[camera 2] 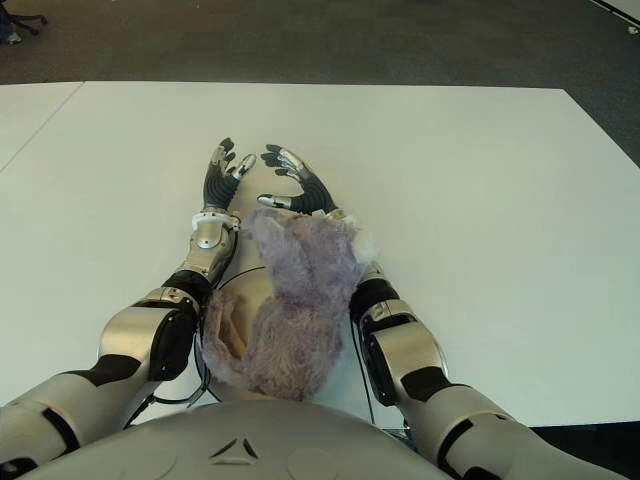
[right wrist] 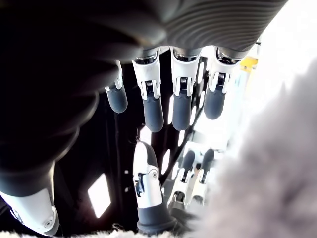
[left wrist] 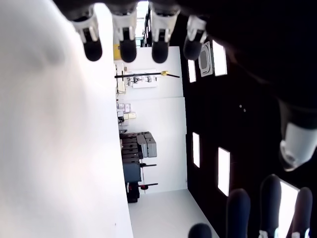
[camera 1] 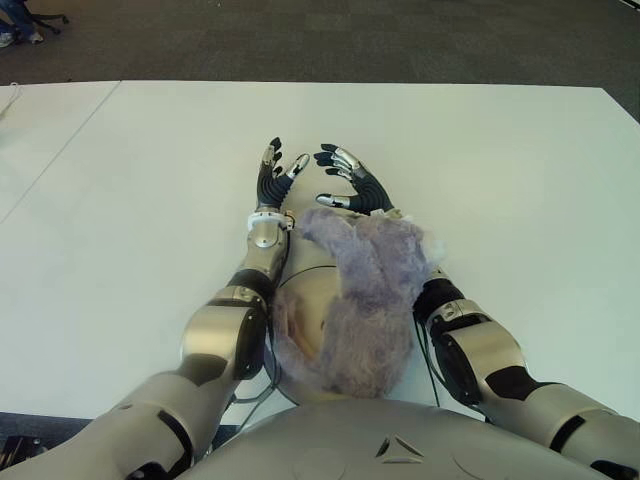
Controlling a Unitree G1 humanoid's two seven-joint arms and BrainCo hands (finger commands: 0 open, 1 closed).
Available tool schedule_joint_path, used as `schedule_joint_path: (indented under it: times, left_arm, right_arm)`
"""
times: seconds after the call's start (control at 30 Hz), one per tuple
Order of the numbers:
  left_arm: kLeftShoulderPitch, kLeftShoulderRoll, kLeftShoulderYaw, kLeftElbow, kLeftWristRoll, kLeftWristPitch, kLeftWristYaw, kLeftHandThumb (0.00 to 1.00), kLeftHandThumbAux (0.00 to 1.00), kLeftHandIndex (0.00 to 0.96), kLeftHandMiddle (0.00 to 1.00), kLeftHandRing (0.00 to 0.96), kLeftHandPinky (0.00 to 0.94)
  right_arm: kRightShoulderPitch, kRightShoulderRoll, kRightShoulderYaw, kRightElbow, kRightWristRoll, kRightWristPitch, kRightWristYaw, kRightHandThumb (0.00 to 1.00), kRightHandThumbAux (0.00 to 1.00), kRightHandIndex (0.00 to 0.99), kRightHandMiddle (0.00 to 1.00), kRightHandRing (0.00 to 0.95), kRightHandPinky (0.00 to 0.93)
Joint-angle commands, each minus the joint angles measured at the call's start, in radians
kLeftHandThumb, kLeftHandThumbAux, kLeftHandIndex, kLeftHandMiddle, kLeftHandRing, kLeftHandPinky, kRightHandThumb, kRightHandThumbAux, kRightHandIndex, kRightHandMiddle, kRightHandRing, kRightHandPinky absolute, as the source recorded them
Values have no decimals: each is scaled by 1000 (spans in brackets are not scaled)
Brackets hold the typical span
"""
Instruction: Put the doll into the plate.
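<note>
Both hands raised side by side over the white table point(camera 1: 520, 180), palms facing each other. Left hand point(camera 1: 272, 178): fingers extended, holding nothing. Right hand point(camera 1: 352, 180): fingers loosely spread, holding nothing. The grey plush doll point(camera 1: 365, 300) lies behind the right hand, draped over that wrist and forearm, reaching back between the two arms to the robot's torso.

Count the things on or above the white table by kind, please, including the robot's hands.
Hand: 2, the left hand and the right hand, both open and empty, side by side
Doll: 1, a grey furry doll lying between the forearms
Plate: 1, a round beige plate partly under the doll
Total: 4
</note>
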Motion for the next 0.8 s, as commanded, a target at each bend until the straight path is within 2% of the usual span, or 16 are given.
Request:
schedule_joint_path:
  times: [0.03,0.4,0.8]
  left_arm:
    - [195,-45,21,135,-27,133,-27,0,569,7,76,58,47]
    - [199,-50,36,134,-46,114,-40,0,605,0,72,64,52]
    - [197,-47,40,133,-60,117,-64,0,633,0,62,61,72]
  right_arm:
    - [42,13,21,-12,-19,0,-12,141,665,86,186,240,304]
    - [46,17,32,-17,-24,1,-14,168,681,96,176,225,266]
    - [50,30,57,-14,-48,7,-51,146,665,108,168,201,233]
